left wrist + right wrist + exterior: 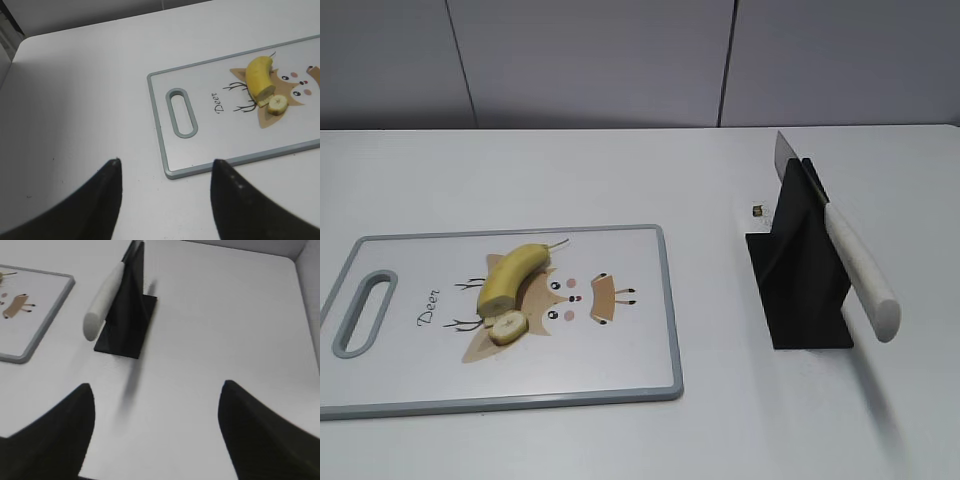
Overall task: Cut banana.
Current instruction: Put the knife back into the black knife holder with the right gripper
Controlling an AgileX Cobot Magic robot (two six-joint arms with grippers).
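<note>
- The banana (512, 277) is seen on the cutting board (620, 380), over the deer print, with a small round slice (507, 327) touching its cut end.
- Its long axis runs diagonally, stem toward the far right, cut face toward the near left.
- The knife (850, 262) rests in the black stand (798, 290) on the table (720, 420), well apart from the board, on the right.
- The left gripper (165, 172) is held open and empty, short of the board's handle end.
- The right gripper (155, 397) is likewise open and empty; the knife handle lies ahead and to its left, so the right arm is judged nearer to it.
</note>
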